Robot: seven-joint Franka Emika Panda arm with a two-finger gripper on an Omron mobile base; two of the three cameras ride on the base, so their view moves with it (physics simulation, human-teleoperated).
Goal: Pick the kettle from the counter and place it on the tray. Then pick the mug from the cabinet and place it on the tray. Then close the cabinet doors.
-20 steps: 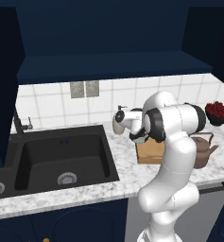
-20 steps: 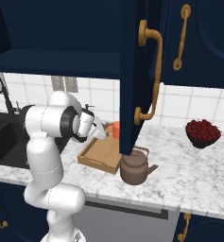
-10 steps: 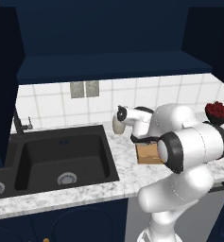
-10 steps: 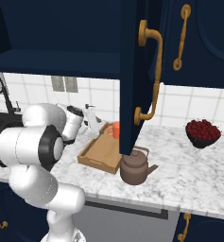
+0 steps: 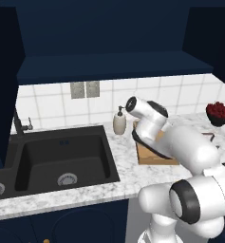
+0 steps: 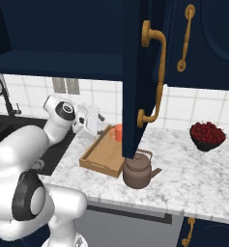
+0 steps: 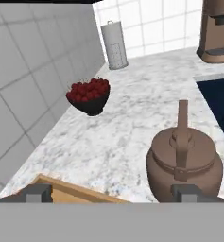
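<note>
— Where is the kettle [image 6: 137, 169]?

— It stands upright on the marble desk [image 6: 193, 178], just beside the right end of the wooden tray [image 6: 101, 157], not on it. In the hand view the kettle [image 7: 184, 160] sits close ahead with its arched handle on top, and a corner of the tray [image 7: 66, 191] shows at the lower left.

— And the claw [image 6: 99, 120]?

— It hangs over the tray's far end, near the tiled wall. In the hand view the claw [image 7: 111, 194] has its two tips far apart, wide and holding nothing.

— The mug?

— An orange-red mug [image 6: 116, 132] shows at the back of the tray, partly hidden by the open cabinet door [image 6: 135, 82]. I cannot tell whether it rests on the tray or just behind it.

— What else is on the desk?

— A dark bowl of red fruit [image 6: 207, 136] stands well to the right of the kettle. A cream soap dispenser [image 5: 119, 122] sits between the black sink [image 5: 61, 156] and the tray [image 5: 149, 154].
</note>
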